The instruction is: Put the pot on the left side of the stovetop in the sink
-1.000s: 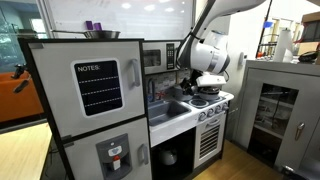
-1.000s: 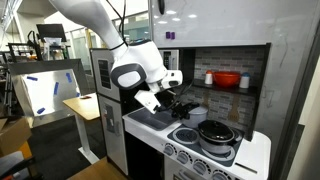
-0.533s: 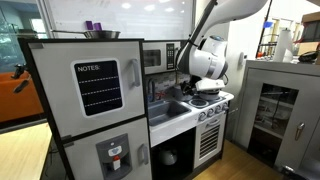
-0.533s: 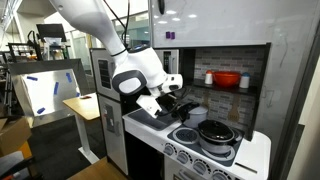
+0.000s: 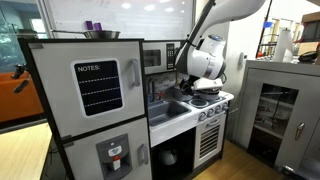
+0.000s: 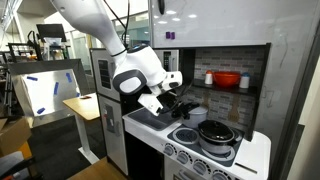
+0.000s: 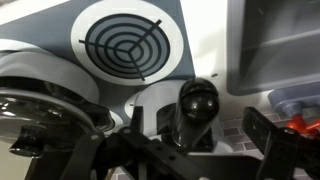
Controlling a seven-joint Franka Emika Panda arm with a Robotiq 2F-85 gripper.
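**Gripper over the left pot, fingers apart**

Gripper [image 7: 180,140] is hovering low over the small pot [image 7: 155,102], which is sitting on the stovetop [image 6: 250,150] on the side nearer the sink [image 7: 285,40]. Fingers [image 7: 268,135] are standing wide apart, one on each side of the lid's black knob [image 7: 195,98], and are gripping nothing. Whether they are touching the lid cannot be told. Pot is resting on the stove, not in the sink. A bare burner [image 7: 125,40] is lying just beside it. A larger glass-lidded pot [image 6: 215,132] is sitting on the front burner. In an exterior view the arm [image 5: 208,58] is bending down over the stove.
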